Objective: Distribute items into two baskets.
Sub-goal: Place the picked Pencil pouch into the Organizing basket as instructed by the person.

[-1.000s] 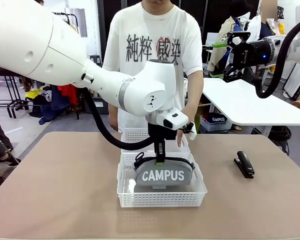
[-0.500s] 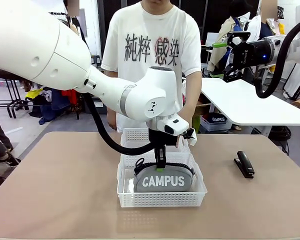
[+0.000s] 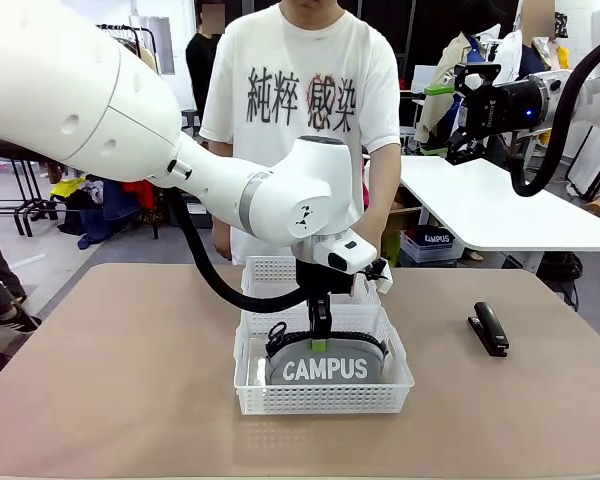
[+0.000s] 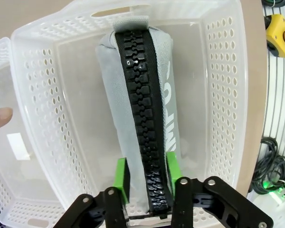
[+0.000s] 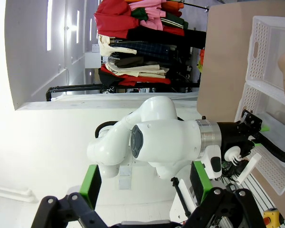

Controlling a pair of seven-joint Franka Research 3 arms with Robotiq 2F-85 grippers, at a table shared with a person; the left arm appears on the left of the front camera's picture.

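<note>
The grey "CAMPUS" pouch (image 3: pixel 325 365) lies zipper-up in the near white basket (image 3: pixel 320 402). My left gripper (image 3: pixel 319 340) points straight down at it. In the left wrist view its green pads (image 4: pixel 121 178) stand slightly apart on either side of the pouch's (image 4: pixel 133 109) black zipper, open, inside the basket (image 4: pixel 223 95). The second basket (image 3: pixel 270 268) sits just behind the first, against the person's hand. The black stapler (image 3: pixel 489 328) lies on the table to the right. My right gripper (image 3: pixel 450 110) hangs high at the upper right, open and holding nothing (image 5: pixel 145 183).
A person in a white T-shirt stands at the far edge, a fingertip (image 4: pixel 1 118) on the far basket. The tan table (image 3: pixel 130 380) has bare room left and right of the baskets. A yellow emergency button (image 4: pixel 278 33) and cables lie off the table's edge.
My left gripper lowered the pouch until it settled on the basket floor, then parted its fingers from a shut grip. The right arm has not moved.
</note>
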